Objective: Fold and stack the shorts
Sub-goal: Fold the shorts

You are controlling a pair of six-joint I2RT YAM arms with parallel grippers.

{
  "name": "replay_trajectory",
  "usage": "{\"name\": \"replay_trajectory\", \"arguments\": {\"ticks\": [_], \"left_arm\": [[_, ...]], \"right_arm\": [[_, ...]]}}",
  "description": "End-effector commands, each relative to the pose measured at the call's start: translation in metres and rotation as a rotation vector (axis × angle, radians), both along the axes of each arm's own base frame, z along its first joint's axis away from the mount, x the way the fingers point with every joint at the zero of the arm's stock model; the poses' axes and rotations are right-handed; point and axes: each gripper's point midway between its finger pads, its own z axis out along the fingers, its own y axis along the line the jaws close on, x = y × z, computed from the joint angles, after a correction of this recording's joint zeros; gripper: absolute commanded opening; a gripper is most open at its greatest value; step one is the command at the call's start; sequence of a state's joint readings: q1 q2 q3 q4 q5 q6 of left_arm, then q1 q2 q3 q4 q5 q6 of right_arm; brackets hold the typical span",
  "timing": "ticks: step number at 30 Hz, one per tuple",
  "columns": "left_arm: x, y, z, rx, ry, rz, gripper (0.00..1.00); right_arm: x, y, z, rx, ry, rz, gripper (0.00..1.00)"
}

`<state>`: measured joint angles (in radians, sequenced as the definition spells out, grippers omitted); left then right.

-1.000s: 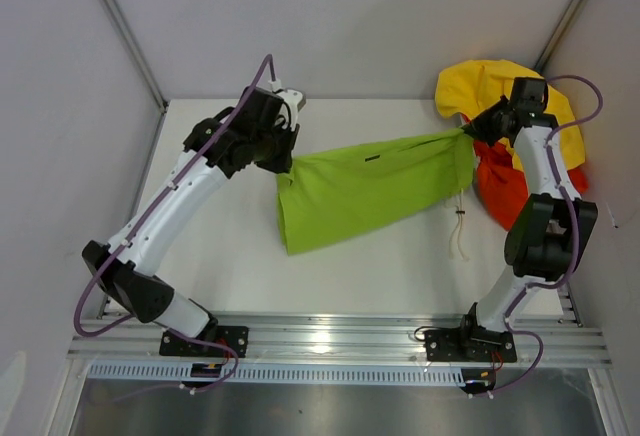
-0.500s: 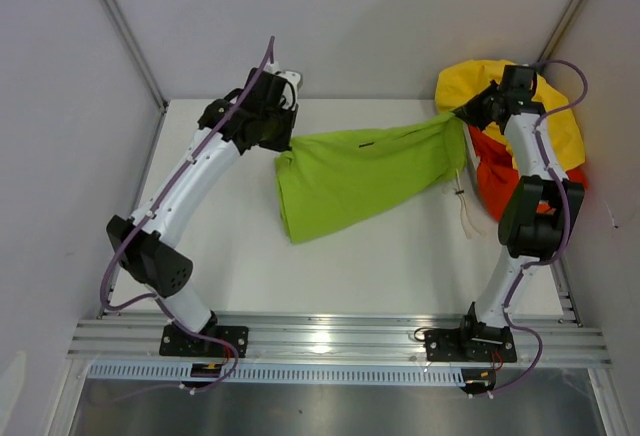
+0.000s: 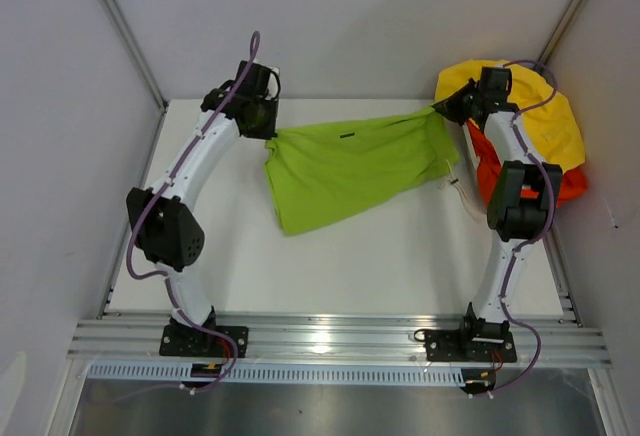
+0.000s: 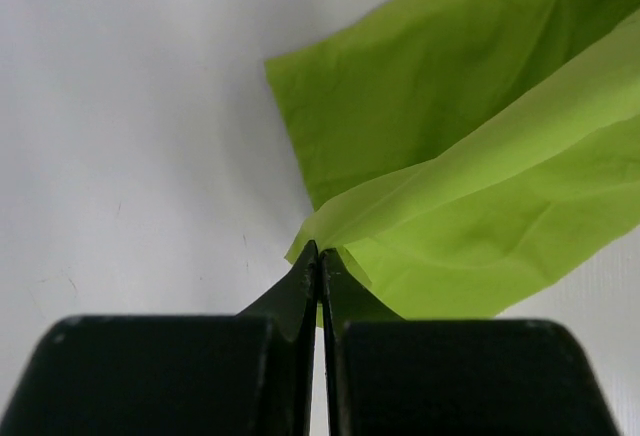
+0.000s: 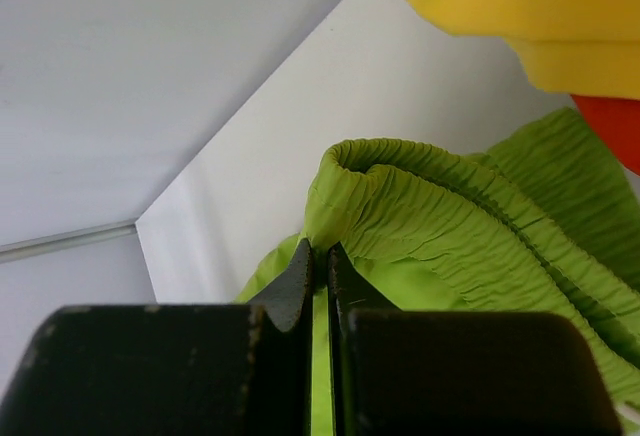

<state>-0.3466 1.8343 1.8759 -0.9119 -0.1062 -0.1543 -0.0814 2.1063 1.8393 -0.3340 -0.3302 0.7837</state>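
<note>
Left gripper (image 3: pixel 271 135) is clamped shut on the left corner of the lime-green shorts (image 3: pixel 350 166). Right gripper (image 3: pixel 438 112) is pinched shut on their right corner.

Top view: the lime-green shorts are stretched between the two grippers across the far half of the table (image 3: pixel 400 266), and their lower part sags toward the near side. A white drawstring (image 3: pixel 462 196) dangles at the right end. The orange-red shorts (image 3: pixel 487 174) lie at the far right under a yellow cloth (image 3: pixel 550 111), behind the right arm.

Left wrist: the fingertips (image 4: pixel 308 281) are together with a thin fold of lime fabric between them. The rest of the shorts runs off up and to the right over the white table.

Right wrist: the jaws are closed on the gathered elastic waistband (image 5: pixel 450 216). Yellow cloth is top right, with a sliver of orange-red at the right edge.
</note>
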Motion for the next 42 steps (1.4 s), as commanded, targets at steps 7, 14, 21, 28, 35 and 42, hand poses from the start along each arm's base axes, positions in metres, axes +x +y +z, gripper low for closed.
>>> {"name": "replay_trajectory", "arguments": {"ticks": [7,14,21,28,35,42], "left_arm": [[0.065,0.022,-0.023,-0.036,-0.037,0.132,0.00],[0.093,0.014,-0.061,-0.056,0.004,0.179,0.51],[0.088,0.047,-0.015,-0.084,-0.074,0.307,0.98],[0.043,0.057,0.028,-0.121,-0.154,0.302,0.99],[-0.019,0.037,0.006,-0.318,-0.147,0.255,0.99],[-0.075,0.016,-0.017,-0.495,-0.106,0.194,0.99]], "right_arm": [[0.054,0.011,0.033,0.030,-0.199,-0.035,0.01],[0.060,0.015,0.009,0.002,-0.163,-0.065,0.45],[0.055,0.015,0.034,-0.081,-0.199,-0.005,0.94],[0.016,0.017,0.061,-0.175,-0.202,0.072,0.93],[-0.047,0.024,0.034,-0.185,-0.096,0.095,0.93],[-0.112,0.062,-0.002,-0.186,-0.040,0.190,0.94]]}}
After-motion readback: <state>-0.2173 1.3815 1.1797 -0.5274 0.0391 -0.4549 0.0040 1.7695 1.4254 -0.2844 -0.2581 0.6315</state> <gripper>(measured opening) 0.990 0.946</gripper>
